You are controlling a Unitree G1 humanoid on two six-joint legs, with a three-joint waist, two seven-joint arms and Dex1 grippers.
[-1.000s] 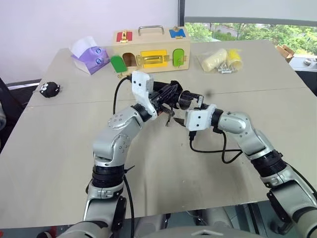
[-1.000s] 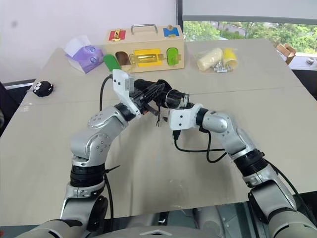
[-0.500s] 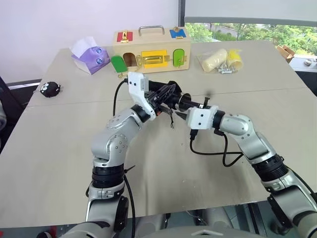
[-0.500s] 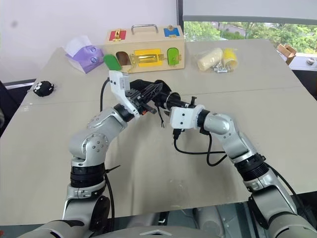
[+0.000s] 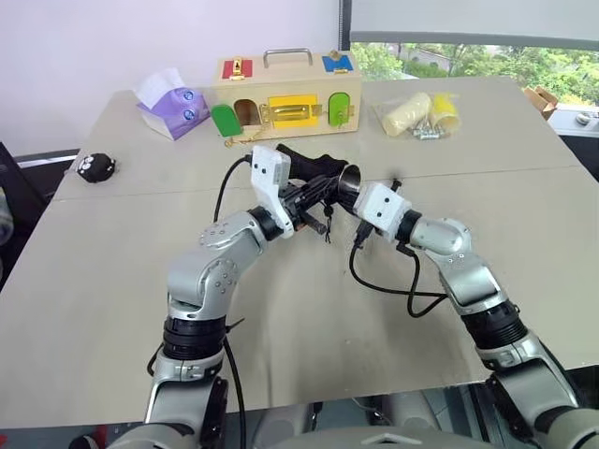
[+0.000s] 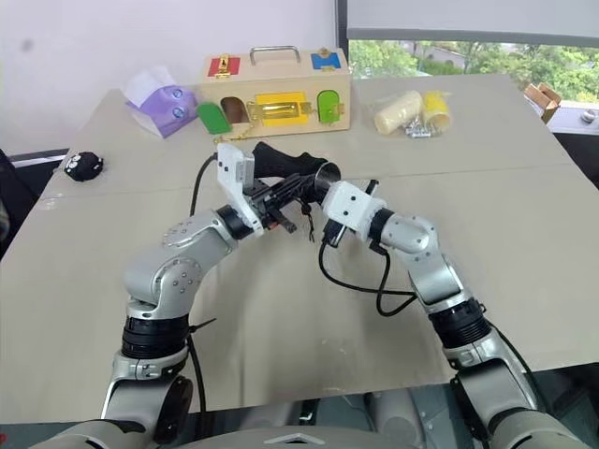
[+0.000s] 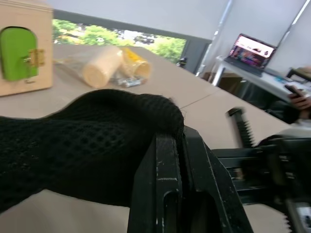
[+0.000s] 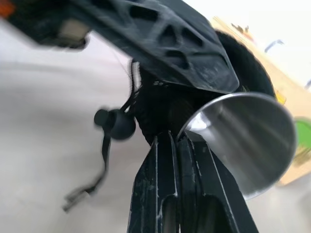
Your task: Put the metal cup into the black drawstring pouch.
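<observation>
Since one second ago, both arms have stayed about as far apart above the table's (image 5: 112, 309) middle, and the right gripper (image 8: 177, 141) has gone from wide apart to fully closed, its wrist rolled over. Left gripper (image 7: 181, 143) is clamped on the edge of the black drawstring pouch (image 5: 304, 165), holding it off the table with the fabric bulging toward 12 o'clock. Metal cup (image 5: 348, 177) sits partly inside the pouch mouth, its shiny open end protruding toward 3 o'clock, just beside the right gripper's white wrist housing. Right wrist view shows the closed fingers pinching the pouch's mouth edge, touching the cup's side. Pouch cord and toggle (image 8: 114, 123) hang loose below. Beyond, at 12 o'clock: a wooden latch box (image 5: 285, 92); at 1 o'clock, wrapped yellow rolls (image 5: 416, 112); at 10 o'clock, a purple tissue pack (image 5: 168, 105) and small black toy (image 5: 94, 167).
</observation>
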